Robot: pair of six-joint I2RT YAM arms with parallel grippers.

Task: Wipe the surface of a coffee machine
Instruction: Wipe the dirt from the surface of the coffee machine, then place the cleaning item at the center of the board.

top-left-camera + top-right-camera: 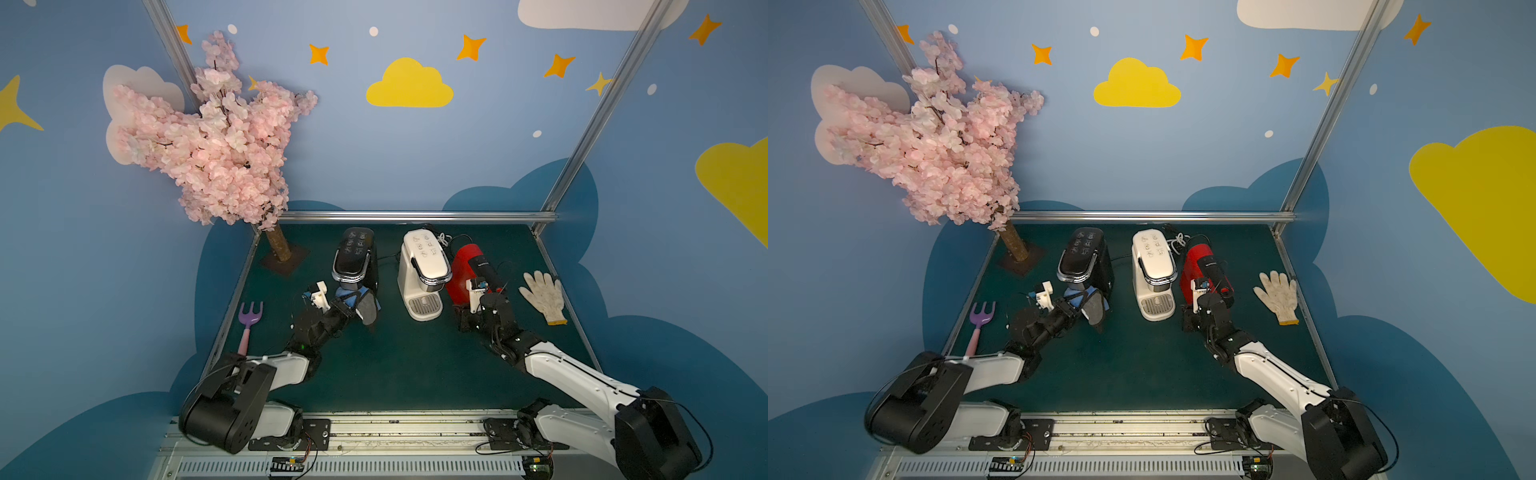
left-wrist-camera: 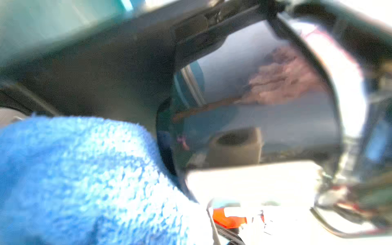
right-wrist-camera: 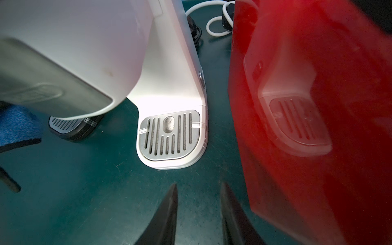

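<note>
The coffee machine (image 1: 422,270), cream-white, is standing on the green table (image 1: 395,365), toward 12 o'clock from its middle, with a black machine (image 1: 353,259) at its 9 o'clock and a red machine (image 1: 465,270) close at its 3 o'clock. The left gripper (image 1: 352,304) is clamping a blue cloth (image 1: 368,309), which seems to be pressing against the black machine's front; its wrist view is too blurred to confirm. The right gripper (image 3: 198,191) is hovering at the coffee machine's 5 o'clock, fingers apart around nothing, facing its drip grille (image 3: 169,135).
</note>
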